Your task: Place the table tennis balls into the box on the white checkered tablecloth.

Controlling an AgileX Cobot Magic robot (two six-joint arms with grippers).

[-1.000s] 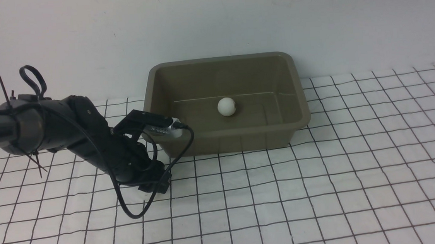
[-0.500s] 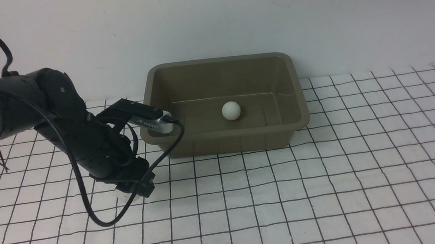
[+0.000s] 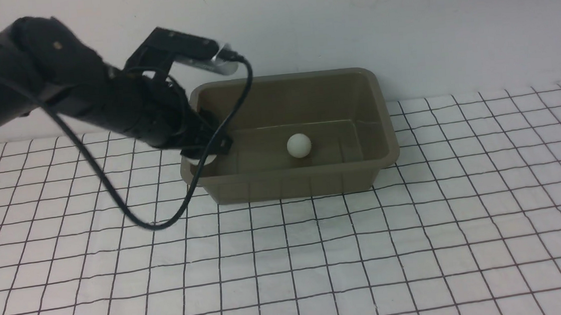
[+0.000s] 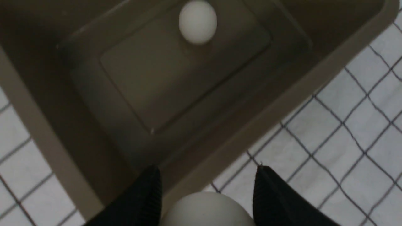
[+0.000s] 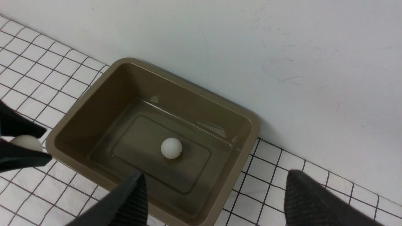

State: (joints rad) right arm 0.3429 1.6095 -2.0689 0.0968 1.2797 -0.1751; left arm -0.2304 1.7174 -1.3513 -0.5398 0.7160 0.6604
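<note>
Left end effector [image 3: 206, 152] part-closed, gripping ball 1 [image 4: 207, 208] over box [image 3: 292, 184] left-front rim. Ball 2 [image 3: 299, 145] on box floor. Right end effector [image 5: 216, 174] wide open, empty, above box. Box on tablecloth [image 3: 417, 242].

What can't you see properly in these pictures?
Held ball: mostly behind the left gripper in the front view; cut off by the left wrist view's edge.
Any print on the loose ball in the box: too small, blurred everywhere.
Right gripper: outside the front view; only fingertips show.
</note>
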